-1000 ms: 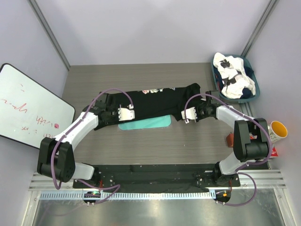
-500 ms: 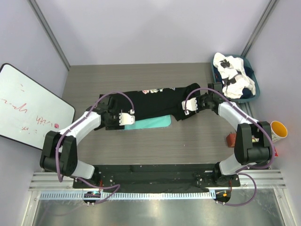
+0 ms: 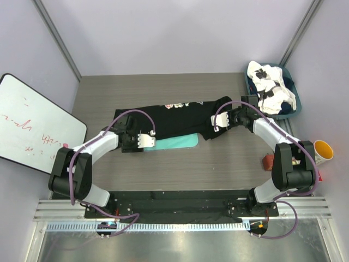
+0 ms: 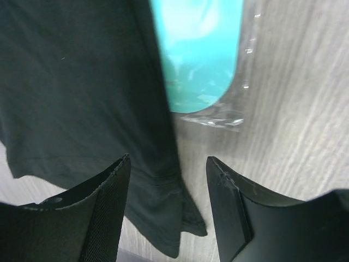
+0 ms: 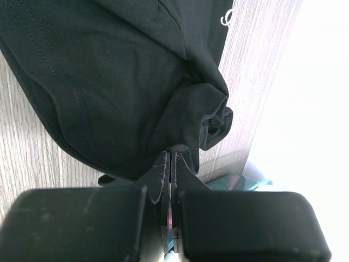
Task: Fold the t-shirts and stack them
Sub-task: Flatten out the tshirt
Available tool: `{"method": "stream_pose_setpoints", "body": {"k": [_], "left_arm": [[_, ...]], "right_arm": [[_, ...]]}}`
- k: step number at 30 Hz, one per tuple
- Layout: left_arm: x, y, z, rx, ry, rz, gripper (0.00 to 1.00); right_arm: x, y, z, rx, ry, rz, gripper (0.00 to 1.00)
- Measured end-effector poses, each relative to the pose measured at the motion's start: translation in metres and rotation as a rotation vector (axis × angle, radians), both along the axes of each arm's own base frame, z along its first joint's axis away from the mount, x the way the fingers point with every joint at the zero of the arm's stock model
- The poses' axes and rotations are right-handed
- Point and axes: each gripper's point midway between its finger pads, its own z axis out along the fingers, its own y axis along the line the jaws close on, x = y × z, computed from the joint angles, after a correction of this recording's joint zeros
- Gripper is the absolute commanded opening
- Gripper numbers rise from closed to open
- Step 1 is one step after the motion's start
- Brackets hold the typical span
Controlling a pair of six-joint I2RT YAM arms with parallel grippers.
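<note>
Same build on both: left arm (image 3: 97, 143) and right arm (image 3: 268, 132) are skinned in white shells with black joint housings. A purple cable (image 3: 132, 112) is looped along each. Left claw (image 3: 148, 140) and right claw (image 3: 216, 122) are bodied black. Fingers (image 4: 103, 213) are moulded black, inner faces textured. Bases are fixed to a black rail (image 3: 180, 203).

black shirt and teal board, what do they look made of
The black shirt: soft matte cloth, probably a cotton knit; it creases and shows stitched hems. The teal board: smooth, glossy, likely plastic; light glints off it and its rim looks clear.
</note>
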Motion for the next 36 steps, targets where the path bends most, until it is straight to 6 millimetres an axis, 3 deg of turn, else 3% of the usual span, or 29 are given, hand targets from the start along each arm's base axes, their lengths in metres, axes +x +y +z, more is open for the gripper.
{"method": "stream_pose_setpoints", "body": {"k": [6, 11, 14, 16, 18, 24, 32, 36], "left_arm": [[0.009, 0.006, -0.003, 0.008, -0.02, 0.017, 0.57], [0.012, 0.012, -0.009, 0.022, -0.017, 0.016, 0.48], [0.013, 0.013, -0.01, 0.023, -0.016, 0.016, 0.32], [0.012, 0.014, -0.012, 0.027, -0.011, 0.013, 0.11], [0.012, 0.014, -0.013, 0.029, -0.007, 0.008, 0.0], [0.017, 0.013, -0.007, 0.025, -0.004, 0.018, 0.0], [0.048, -0.001, 0.046, -0.04, -0.089, 0.037, 0.0], [0.049, -0.003, 0.065, -0.061, -0.122, 0.031, 0.0]], "right_arm": [[0.001, 0.0, 0.001, -0.001, -0.004, -0.002, 0.01], [0.001, 0.0, 0.001, 0.001, -0.004, -0.004, 0.01], [0.002, 0.0, 0.002, 0.001, -0.008, -0.003, 0.01], [0.002, 0.0, 0.002, 0.001, -0.01, -0.004, 0.01], [0.002, 0.0, 0.002, 0.001, -0.01, -0.004, 0.01], [0.002, -0.001, 0.002, -0.002, -0.011, -0.006, 0.01], [0.003, -0.002, 0.002, -0.006, -0.011, -0.013, 0.01], [0.004, -0.003, 0.003, -0.006, -0.017, -0.017, 0.01]]}}
